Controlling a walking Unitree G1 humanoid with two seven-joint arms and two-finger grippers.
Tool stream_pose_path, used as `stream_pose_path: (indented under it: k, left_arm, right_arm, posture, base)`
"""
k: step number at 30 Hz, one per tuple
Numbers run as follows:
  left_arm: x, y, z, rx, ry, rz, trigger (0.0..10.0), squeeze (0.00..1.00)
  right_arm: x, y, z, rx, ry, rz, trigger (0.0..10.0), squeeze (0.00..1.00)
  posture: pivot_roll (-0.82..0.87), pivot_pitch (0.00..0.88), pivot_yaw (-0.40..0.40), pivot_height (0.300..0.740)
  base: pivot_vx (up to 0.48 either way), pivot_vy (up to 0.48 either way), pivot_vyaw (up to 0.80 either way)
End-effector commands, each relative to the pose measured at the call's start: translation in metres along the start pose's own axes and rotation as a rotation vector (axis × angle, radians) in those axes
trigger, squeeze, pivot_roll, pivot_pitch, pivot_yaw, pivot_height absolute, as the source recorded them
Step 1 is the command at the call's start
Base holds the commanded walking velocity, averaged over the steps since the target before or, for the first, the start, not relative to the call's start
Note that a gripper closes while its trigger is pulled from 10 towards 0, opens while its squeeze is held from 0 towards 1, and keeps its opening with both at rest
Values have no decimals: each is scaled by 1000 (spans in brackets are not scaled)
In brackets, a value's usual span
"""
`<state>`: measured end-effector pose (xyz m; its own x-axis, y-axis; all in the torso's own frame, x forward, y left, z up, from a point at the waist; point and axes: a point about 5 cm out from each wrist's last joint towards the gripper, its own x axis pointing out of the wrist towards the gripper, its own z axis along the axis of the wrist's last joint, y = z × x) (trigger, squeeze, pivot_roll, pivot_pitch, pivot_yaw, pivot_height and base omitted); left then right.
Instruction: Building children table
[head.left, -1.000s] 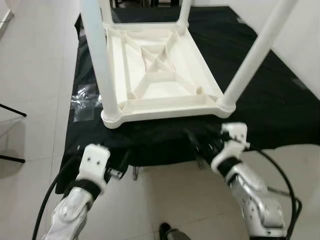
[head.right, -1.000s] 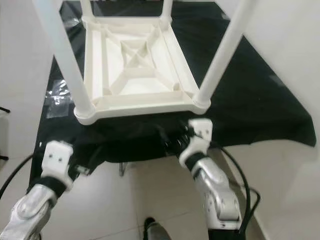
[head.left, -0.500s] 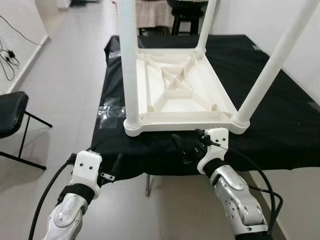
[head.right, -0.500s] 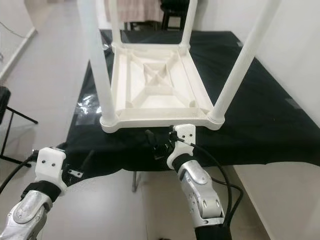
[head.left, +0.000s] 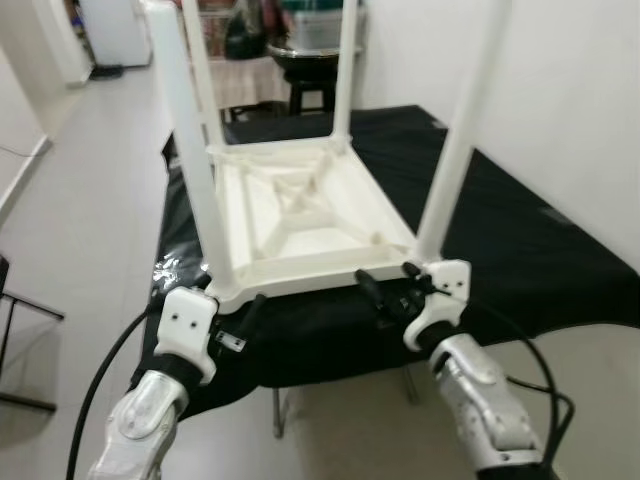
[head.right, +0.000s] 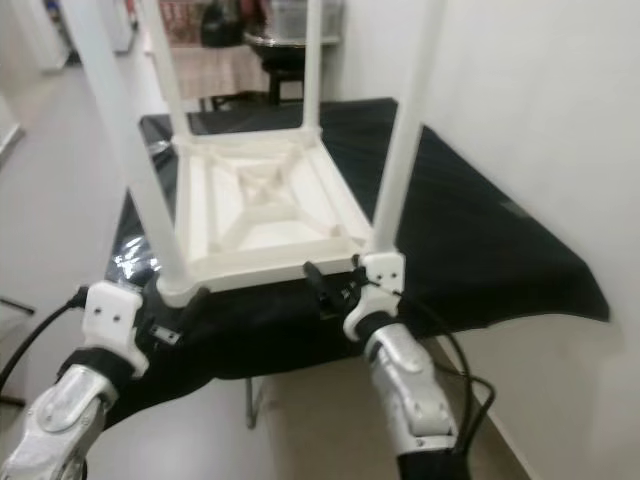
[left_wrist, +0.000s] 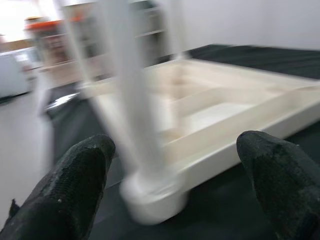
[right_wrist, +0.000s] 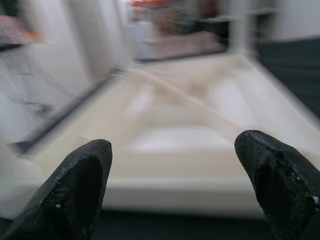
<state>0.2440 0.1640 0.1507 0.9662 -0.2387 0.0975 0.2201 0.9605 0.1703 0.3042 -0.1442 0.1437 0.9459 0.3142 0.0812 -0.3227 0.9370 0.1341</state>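
A worktop (head.left: 520, 240) draped in black cloth stands on a pale tiled floor (head.left: 90, 200), with a white wall (head.left: 570, 110) along its right side. Beyond its far edge are a dark stool (head.left: 305, 95) and cluttered shelves, too blurred to read. A crumpled clear plastic wrap (head.left: 175, 270) lies at the worktop's left edge.

One white children table (head.left: 300, 215) lies upside down on the worktop, its ribbed underside facing up, set close to the near edge. Four legs stand upright from its corners: the near-left leg (head.left: 190, 150), the near-right leg (head.left: 465, 130) and two at the far corners.

There are two end effectors. The left end effector (left_wrist: 170, 190) hangs at the worktop's near edge, just before the table's near-left corner; its fingers (left_wrist: 75, 180) are spread wide apart, with the base of the near-left leg between them in the wrist view, not touching. The right end effector (right_wrist: 175, 180) sits at the near edge just before the near-right corner, fingers (right_wrist: 80, 175) likewise apart and holding nothing, pointing across the table's near rim.
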Motion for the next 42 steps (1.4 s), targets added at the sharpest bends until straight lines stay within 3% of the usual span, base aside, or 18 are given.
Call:
stream_pose_path:
  k: [1,5,9,14,17,19,31,38,39,40,42]
  left_arm:
    - [-1,2,0,6,0,0,10000,0]
    - [0,0,2,7,-8,-16,10000,0]
    - [0,-3,1,-9,7,-23,10000,0]
    - [-1,-11,-2,-43,27,-65,10000,0]
    - [-3,-23,-1,-98,28,-168,10000,0]
    - [-1,-22,-1,-100,30,-188,10000,0]
    - [1,-15,-16,-106,99,-102,10000,0]
    - [9,-2,-19,-106,94,-62,10000,0]
    - [14,2,-19,-107,87,-66,10000,0]
    - [14,2,-19,-107,87,-66,10000,0]
    - [15,3,-19,-105,82,-75,10000,0]
  right_arm:
    - [4,12,5,19,-36,91,10000,0]
    - [5,10,22,52,-107,182,10000,0]
    - [9,5,24,-10,-77,158,10000,0]
    - [9,2,25,-5,-81,150,10000,0]
    - [9,1,26,-6,-81,152,10000,0]
    - [9,2,26,-8,-78,158,10000,0]
    - [5,-4,34,-22,-86,165,10000,0]
    - [-16,-3,57,-27,-164,274,10000,0]
    - [-41,-1,71,-41,-196,330,10000,0]
    - [-41,-1,71,-41,-196,330,10000,0]
    - [-65,-5,80,-66,-180,342,10000,0]
  posture:
    - [124,49,-19,740]
    - [127,52,-21,740]
    - [127,57,-22,740]
    - [129,66,-27,740]
    - [130,76,-30,740]
    - [127,79,-31,740]
    - [111,101,-41,740]
    - [67,125,-31,740]
    - [30,136,-23,740]
    - [30,136,-23,740]
    - [12,143,-17,740]
  base:
    - [341,0,0]
    - [343,0,547]
    - [250,0,0]
    - [0,0,0]
    - [0,0,0]
    - [0,0,0]
    - [0,0,0]
    - [0,0,0]
    - [0,0,0]
    - [0,0,0]
    - [0,0,0]
